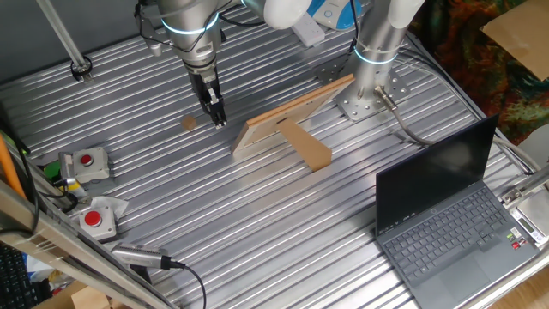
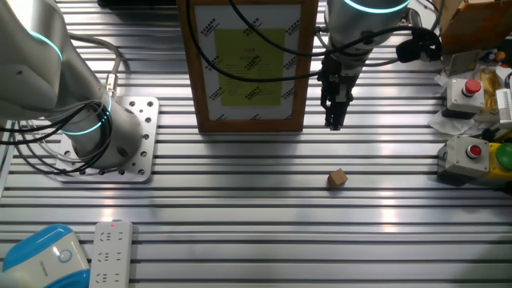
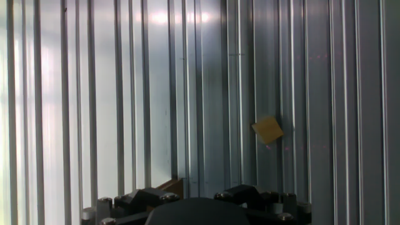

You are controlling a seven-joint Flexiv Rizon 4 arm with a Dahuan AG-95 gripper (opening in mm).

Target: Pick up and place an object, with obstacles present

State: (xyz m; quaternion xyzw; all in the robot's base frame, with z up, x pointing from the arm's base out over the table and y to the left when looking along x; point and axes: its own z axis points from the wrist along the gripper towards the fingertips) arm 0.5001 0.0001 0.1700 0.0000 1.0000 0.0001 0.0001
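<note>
We see the ribbed metal table (image 1: 257, 223) first, then the black laptop (image 1: 446, 210) open at its corner. The light-wood panel (image 1: 292, 116) stands on edge with the brown bar (image 1: 307, 146) butting it in a T. The gripper (image 1: 220, 118) hangs near the panel's end, fingers wide apart and holding nothing. The tiny wooden cube (image 1: 190, 124) lies on the table just beside it, untouched.
</note>
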